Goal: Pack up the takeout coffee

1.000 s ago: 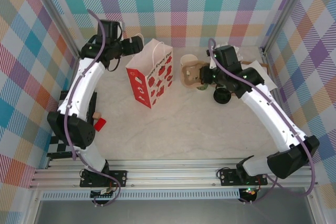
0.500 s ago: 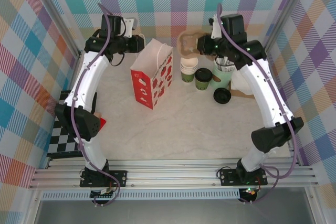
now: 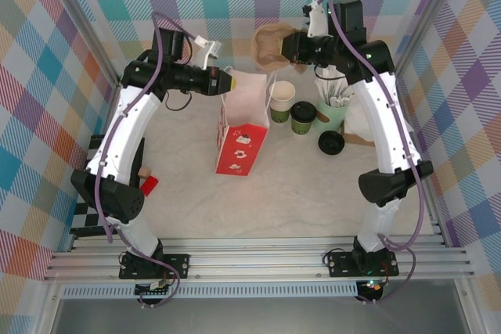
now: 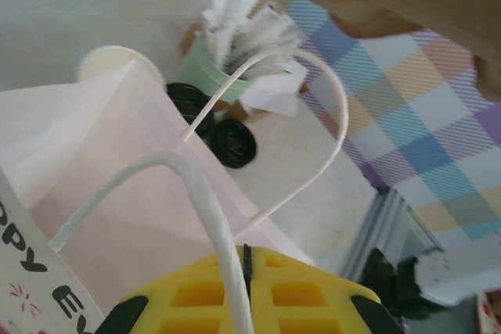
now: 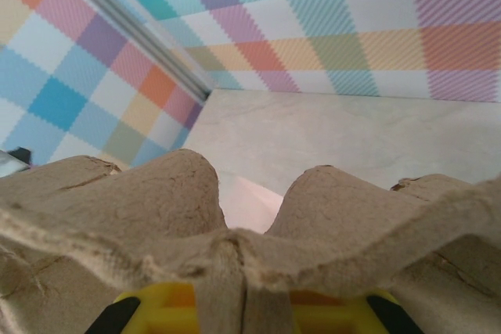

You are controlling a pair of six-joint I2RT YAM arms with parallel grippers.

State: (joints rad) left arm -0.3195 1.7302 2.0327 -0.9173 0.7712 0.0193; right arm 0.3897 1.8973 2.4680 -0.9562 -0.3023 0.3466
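i see the left fingers (image 3: 225, 82), yellow moulded plastic, clenched on the thin white cord handle (image 4: 205, 193) of the paper bag (image 3: 239, 134). it is a flat-sided gift bag, red and white print outside and plain pale paper inside, tilted under that cord with its mouth open. the right fingers (image 3: 293, 44) are clamped on the rim of a rough brown moulded-pulp cup carrier (image 3: 270, 44), held up over the back of the pale mottled counter (image 3: 274, 209). the takeout coffee (image 3: 304, 117) stands on the counter between the stack of lidless cups (image 3: 282, 98) and the mint-green pot (image 3: 335, 115) of white sachets. it is a small round paper cup, its green side showing below a round black lid. it stands upright, long axis vertical, lid up. a loose black lid (image 3: 330, 143) lies near it.
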